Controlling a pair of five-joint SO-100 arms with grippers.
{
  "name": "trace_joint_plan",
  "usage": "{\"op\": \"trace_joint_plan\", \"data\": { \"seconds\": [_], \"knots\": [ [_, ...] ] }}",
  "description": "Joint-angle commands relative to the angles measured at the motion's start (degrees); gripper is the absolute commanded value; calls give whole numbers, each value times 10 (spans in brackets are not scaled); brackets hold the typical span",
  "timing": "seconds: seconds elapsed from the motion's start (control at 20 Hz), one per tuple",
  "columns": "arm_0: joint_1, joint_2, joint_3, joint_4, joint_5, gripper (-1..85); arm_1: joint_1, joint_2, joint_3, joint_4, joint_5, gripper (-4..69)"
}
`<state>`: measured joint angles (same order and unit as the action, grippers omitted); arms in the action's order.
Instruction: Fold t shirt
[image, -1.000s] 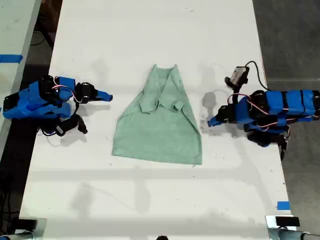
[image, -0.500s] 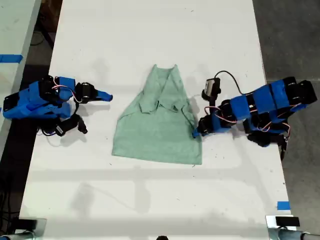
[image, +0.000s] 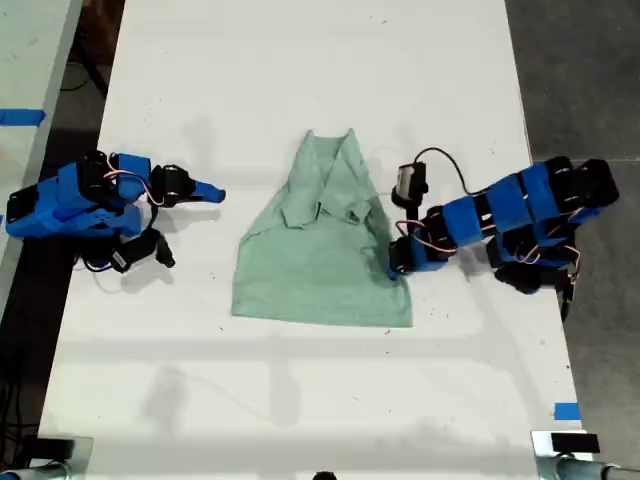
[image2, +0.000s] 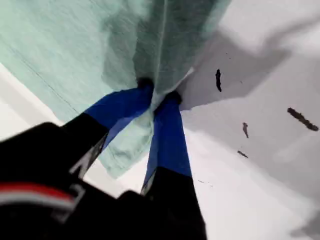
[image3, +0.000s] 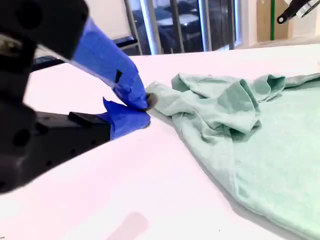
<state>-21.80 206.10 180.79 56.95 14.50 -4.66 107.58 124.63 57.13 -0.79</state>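
The pale mint-green t shirt (image: 322, 255) lies flat in the middle of the white table (image: 300, 80), its sleeves folded in and its hem toward the exterior view's bottom. My first gripper (image: 396, 264) reaches in from the exterior view's right and sits on the shirt's side edge. In the first wrist view its blue fingers (image2: 170, 130) are pinched together on a fold of the t shirt (image2: 75, 45). My second gripper (image: 214, 192) rests on the table at the exterior view's left, apart from the cloth. It (image3: 146, 109) is shut with nothing in it, short of the bunched sleeve (image3: 225, 100).
A second table with blue tape (image: 20, 116) stands at the exterior view's left edge. Dark floor (image: 580, 80) lies beyond the table at the exterior view's right. A blue tape mark (image: 566, 411) sits near the table's bottom right corner in that view.
My first arm stretched from the exterior view's right to the shirt's side edge and closed on it. The hem shifted slightly toward that view's right. The second arm stayed still.
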Motion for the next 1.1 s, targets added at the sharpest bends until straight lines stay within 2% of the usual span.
{"op": "trace_joint_plan", "data": {
  "seconds": [0.0, 0.1, 0.25, 0.4, 0.65, 0.95, 1.05],
  "knots": [
    [1, 3, -3, 3, -16, -2, 0, 6, -62, 87, 11, 4],
    [1, 3, -3, 3, -15, -2, 6, 18, -110, 132, -7, 4],
    [0, 3, -4, 3, -15, -2, 4, 10, -200, 131, -58, 4],
    [0, 3, -4, 3, -14, -2, -1, 3, -223, 45, -116, 4],
    [0, 3, -4, 3, -13, -2, -2, -63, -246, -45, -140, 4],
    [-1, 3, -4, 2, -12, -2, 14, -163, -344, -80, -144, 4],
    [-1, 3, -4, 2, -12, -2, 14, -228, -420, -55, -153, 4]
  ]
}}
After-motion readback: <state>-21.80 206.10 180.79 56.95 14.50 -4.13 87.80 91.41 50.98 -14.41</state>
